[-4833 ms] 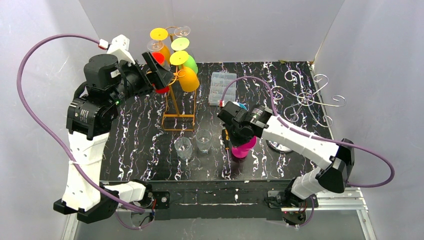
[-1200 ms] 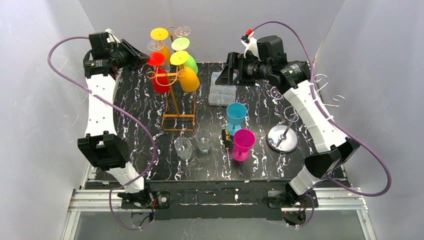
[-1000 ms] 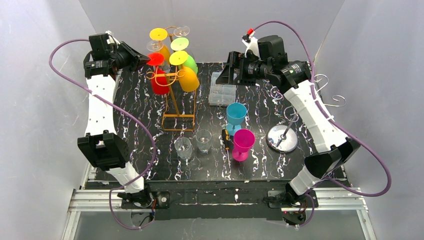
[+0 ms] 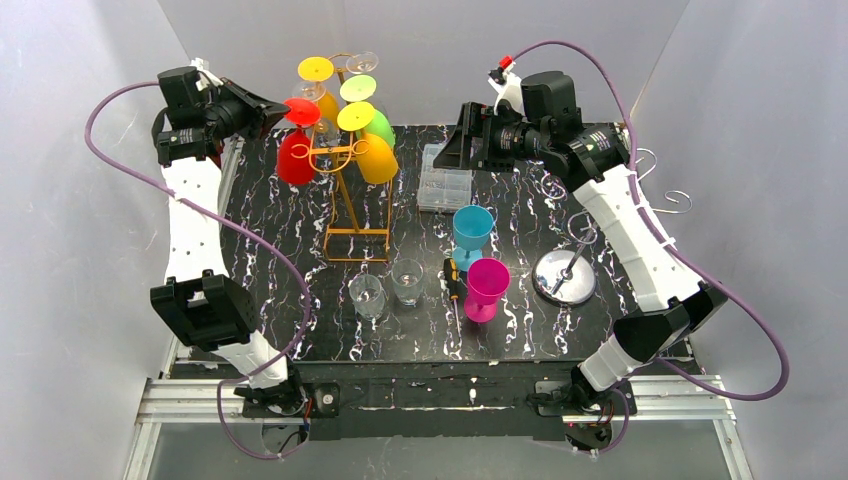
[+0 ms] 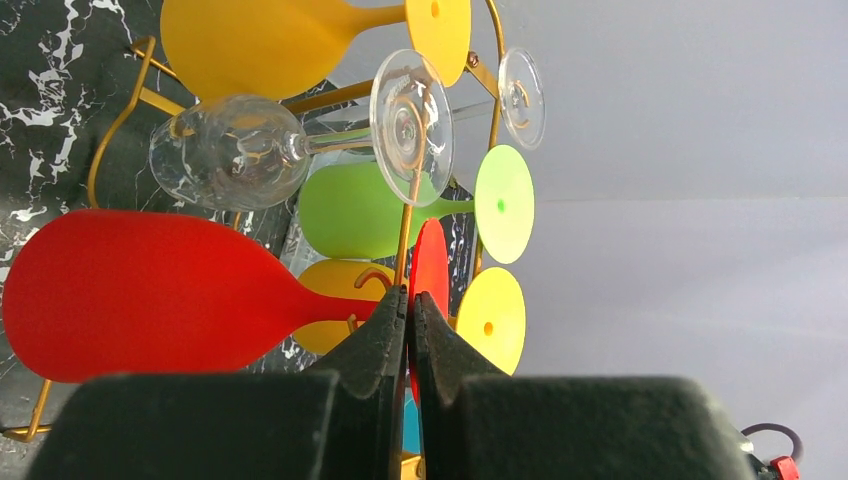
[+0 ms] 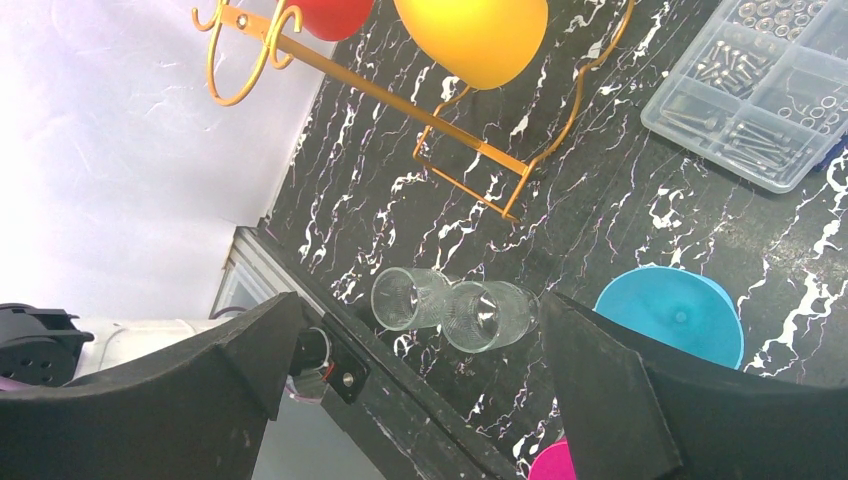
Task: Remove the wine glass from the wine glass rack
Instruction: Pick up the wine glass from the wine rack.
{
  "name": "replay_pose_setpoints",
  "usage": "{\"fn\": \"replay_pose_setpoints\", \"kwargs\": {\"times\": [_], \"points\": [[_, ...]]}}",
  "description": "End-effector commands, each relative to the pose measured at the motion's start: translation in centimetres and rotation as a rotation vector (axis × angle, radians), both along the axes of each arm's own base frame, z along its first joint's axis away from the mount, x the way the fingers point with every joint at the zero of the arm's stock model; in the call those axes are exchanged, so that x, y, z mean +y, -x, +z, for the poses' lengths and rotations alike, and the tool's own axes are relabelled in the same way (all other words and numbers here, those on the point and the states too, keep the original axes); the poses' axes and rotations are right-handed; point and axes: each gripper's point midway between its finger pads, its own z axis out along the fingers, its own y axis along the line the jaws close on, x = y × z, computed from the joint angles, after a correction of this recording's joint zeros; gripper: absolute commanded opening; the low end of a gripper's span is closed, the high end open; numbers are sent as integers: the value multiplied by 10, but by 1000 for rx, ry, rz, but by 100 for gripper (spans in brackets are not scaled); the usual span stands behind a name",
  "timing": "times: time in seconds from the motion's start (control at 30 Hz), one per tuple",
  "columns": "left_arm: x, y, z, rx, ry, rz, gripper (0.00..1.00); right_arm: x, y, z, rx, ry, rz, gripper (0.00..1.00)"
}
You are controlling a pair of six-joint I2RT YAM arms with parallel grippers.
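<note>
L gripper [image 5: 408, 300] pinching red wine glass [image 5: 150, 295] at gold rack [image 6: 400, 102], removal part done.
L gripper is clamped shut on edge of red wine glass's foot; glass is hung bowl-down at rack's outer left end, & whether foot is clear of hook can't be told. R gripper [image 6: 420, 400] is held wide open, empty, above table [image 4: 300, 300] at back right. Grasp is judged done; lifting clear & setting down are judged left. Green glass [image 5: 360, 210], clear glass [image 5: 230, 155] & yellow glass [image 5: 260, 40] are seen hanging on rack; blue glass [image 4: 472, 228] & pink glass [image 4: 487, 280] are stood on table.
</note>
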Motion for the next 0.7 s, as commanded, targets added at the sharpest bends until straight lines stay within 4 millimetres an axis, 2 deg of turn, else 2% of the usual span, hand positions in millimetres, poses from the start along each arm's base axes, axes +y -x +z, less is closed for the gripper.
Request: {"fn": "replay_pose_setpoints", "kwargs": {"times": [0.0, 0.37, 0.67], "points": [[2, 16, 31, -86, -13, 0, 0, -6, 5, 22, -57, -39, -6, 98], [4, 7, 29, -99, -4, -1, 0, -6, 5, 22, -59, -39, -8, 98], [8, 14, 46, -132, -52, 22, 0, -7, 6, 27, -73, -45, -9, 98]]}}
